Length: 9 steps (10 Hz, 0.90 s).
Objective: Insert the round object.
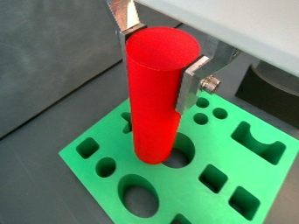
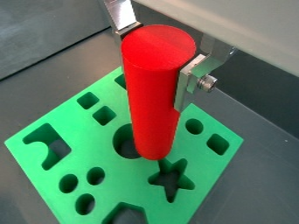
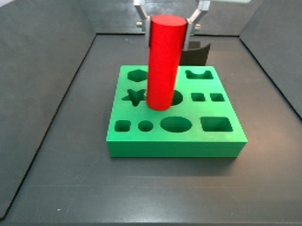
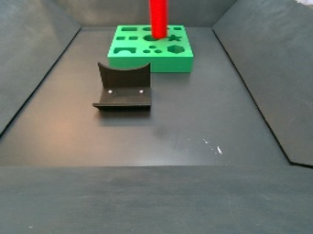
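The gripper (image 2: 158,44) clasped the round object (image 2: 156,92) upright, its foot still above and beside the round hole (image 1: 176,156) of the green block (image 3: 177,141). Insertion step; next move likely a sideways shift over the hole, then lowering and release.

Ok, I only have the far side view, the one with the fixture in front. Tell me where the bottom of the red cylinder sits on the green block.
Observer: In a wrist view the round object has its lower end above the block, beside its large round hole, upright.
Operator: Describe the grip.
Observer: The gripper holds it near the top, a silver finger flat against its side.
Operator: Name the neighbouring hole.
Observer: A star-shaped hole lies right beside the round one.
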Motion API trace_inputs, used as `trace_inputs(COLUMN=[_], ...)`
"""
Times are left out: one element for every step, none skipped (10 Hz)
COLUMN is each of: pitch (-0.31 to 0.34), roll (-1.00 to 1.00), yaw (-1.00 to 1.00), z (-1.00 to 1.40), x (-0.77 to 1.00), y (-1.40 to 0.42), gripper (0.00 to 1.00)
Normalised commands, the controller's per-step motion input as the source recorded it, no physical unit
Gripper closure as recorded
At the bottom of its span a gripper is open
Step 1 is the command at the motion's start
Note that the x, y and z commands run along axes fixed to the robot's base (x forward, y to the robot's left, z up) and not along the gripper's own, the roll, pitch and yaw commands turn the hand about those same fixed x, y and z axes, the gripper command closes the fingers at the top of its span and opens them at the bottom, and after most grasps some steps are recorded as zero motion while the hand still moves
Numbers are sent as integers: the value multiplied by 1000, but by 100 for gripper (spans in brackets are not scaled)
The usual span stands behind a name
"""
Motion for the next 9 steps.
trace_inputs(pitch=[-3,-143,-133,-106,-27,1,43,66,34], roll=[197,189,341,376,290,271,239,116,26], yaw=[0,0,0,0,0,0,0,-26,0], z=[-346,-386,-443,-454,-429,-389,-377,-354,-311], x=[300,131,86,129,191,369,426,474,163], y=[26,77,34,0,3,26,23,11,63], gripper=[100,100,100,100,100,100,100,100,100])
